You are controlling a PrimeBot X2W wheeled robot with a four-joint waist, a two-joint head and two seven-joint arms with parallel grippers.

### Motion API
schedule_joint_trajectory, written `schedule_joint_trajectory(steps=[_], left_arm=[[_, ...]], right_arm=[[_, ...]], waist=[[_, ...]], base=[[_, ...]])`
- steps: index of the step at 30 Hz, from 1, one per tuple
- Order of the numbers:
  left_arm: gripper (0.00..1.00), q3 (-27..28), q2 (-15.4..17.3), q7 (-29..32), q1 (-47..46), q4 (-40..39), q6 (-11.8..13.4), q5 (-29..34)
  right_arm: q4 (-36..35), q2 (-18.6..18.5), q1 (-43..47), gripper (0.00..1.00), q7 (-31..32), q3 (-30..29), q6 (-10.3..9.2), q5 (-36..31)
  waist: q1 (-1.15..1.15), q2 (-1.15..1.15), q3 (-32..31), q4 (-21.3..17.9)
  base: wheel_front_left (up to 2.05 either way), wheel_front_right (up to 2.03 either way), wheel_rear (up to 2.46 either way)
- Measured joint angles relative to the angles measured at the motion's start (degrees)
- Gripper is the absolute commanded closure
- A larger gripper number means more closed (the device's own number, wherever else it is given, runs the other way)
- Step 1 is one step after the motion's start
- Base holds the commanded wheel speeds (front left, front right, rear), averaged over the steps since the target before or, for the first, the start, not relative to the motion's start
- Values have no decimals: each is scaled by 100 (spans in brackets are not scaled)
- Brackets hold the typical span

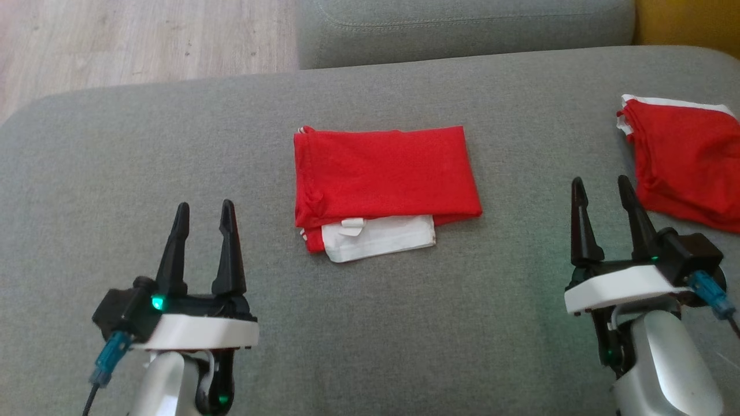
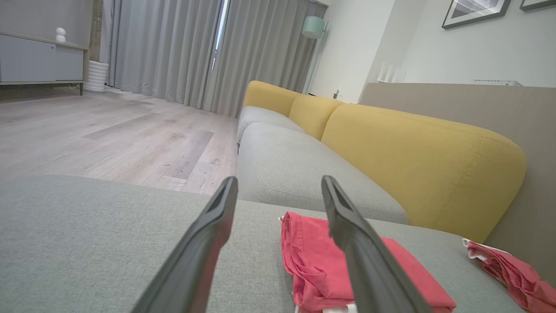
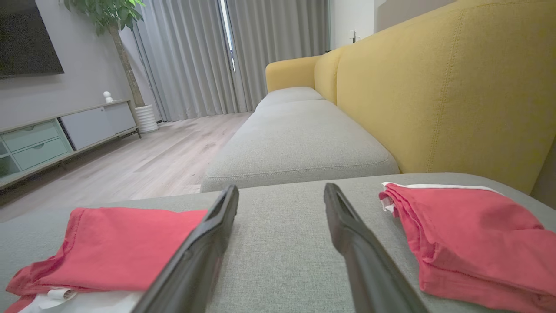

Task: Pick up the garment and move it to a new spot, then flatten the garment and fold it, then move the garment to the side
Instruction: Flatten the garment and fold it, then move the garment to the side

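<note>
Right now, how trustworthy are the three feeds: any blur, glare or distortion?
Head view: even light, no glare, slightly soft; folded garment edges readable. Left wrist view: wide-angle stretch, near fingers blurred. Right wrist view: same stretch, second garment looks pinker than from the head.

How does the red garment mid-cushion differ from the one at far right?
The middle folded red cloth garment is a flat rectangle; the right red cloth garment is more rumpled. The middle one shows white at its near edge, the right one at its far edge. Both lie on the grey cushion.
</note>
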Motion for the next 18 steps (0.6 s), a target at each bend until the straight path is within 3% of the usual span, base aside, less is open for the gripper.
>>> schedule_joint_trajectory(steps=[18], left_arm=[[0, -181, 0, 0, -175, -9, 0, 0]], right_arm=[[296, 12, -418, 0, 2, 43, 0, -181]], waist=[[0, 0, 377, 331]], base=[[0, 0, 0]])
